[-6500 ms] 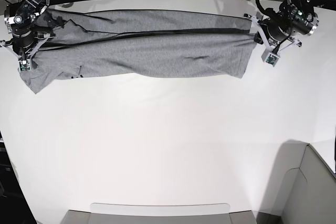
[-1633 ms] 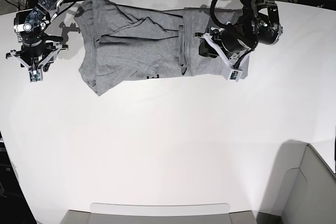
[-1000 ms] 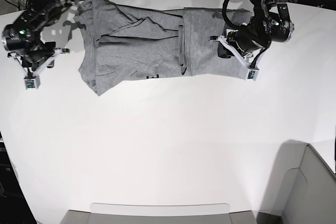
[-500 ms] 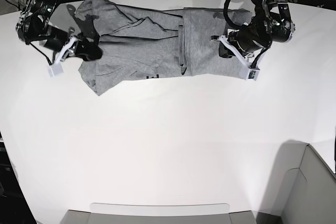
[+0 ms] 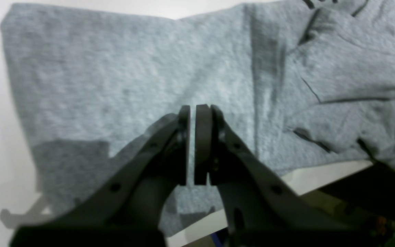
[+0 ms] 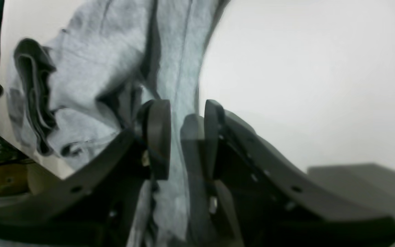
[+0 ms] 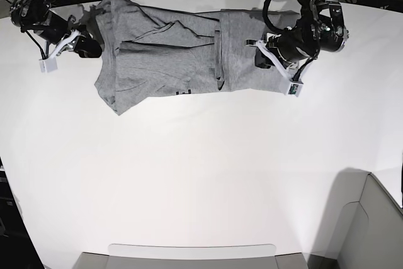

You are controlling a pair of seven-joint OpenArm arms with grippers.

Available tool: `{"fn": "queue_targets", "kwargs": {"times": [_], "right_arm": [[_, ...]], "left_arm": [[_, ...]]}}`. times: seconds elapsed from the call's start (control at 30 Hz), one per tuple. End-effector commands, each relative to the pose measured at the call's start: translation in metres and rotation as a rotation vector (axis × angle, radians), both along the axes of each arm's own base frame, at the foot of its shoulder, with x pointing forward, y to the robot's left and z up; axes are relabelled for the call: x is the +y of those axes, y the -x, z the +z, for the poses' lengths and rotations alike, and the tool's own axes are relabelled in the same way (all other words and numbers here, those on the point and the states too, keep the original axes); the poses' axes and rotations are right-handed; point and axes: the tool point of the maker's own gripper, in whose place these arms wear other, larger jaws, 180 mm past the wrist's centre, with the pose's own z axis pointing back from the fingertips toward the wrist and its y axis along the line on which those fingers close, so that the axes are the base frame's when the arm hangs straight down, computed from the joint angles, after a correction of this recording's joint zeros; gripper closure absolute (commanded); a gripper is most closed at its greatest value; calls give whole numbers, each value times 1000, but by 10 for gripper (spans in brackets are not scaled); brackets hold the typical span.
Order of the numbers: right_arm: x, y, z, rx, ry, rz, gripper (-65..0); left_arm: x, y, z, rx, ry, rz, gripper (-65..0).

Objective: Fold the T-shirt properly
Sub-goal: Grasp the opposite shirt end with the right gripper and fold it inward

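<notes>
In the base view the right gripper (image 7: 88, 47) is seen at the far left, well above the white tabletop (image 7: 201, 174), its tips at the left edge of the T-shirt (image 7: 182, 55), where the cloth is bunched into folds. In the right wrist view the right gripper (image 6: 183, 137) is shown with its jaws partly apart, a strip of the grey T-shirt (image 6: 91, 68) running between the fingers (image 6: 158, 137); whether the cloth is pinched or merely lies under the gap cannot be told. The garment is spread along the far side of the tabletop, folded lengthwise into a long band, with a dark vertical crease near its middle and a scrap of black lettering showing at its near edge. To the right of that crease the cloth lies smoother and flatter. At the right end of the garment the left gripper (image 7: 277, 70) is poised over the middle of the T-shirt's right-hand part. In the left wrist view the left gripper (image 5: 192, 144) is seen nearly closed, only a thin slit left between the pads, with nothing caught in it; the T-shirt (image 5: 132, 85) lies flat beneath and beyond the tips, its shadow cast on the fabric
</notes>
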Motion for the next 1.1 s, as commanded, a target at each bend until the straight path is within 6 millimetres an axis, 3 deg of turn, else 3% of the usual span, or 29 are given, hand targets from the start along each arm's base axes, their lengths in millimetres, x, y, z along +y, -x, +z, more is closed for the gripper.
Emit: {"fn": "queue_targets", "kwargs": {"times": [0.0, 0.4, 0.63, 0.77, 0.9, 1.07], "right_arm": [[3, -11, 7, -36, 16, 29, -173], [86, -10, -24, 68, 6, 202, -173], [94, -23, -35, 123, 103, 229, -160], [99, -37, -38, 155, 222, 298, -3], [102, -52, -36, 171, 354, 385, 0], [80, -71, -21, 129, 365, 291, 0]], "left_arm": [[-1, -6, 7, -33, 7, -4, -26], [0, -7, 8, -37, 2, -3, -26], [0, -8, 9, -39, 2, -3, -26], [0, -8, 9, -39, 2, -3, -26], [0, -6, 7, -34, 2, -3, -26], [2, -7, 8, -35, 3, 5, -26]]}}
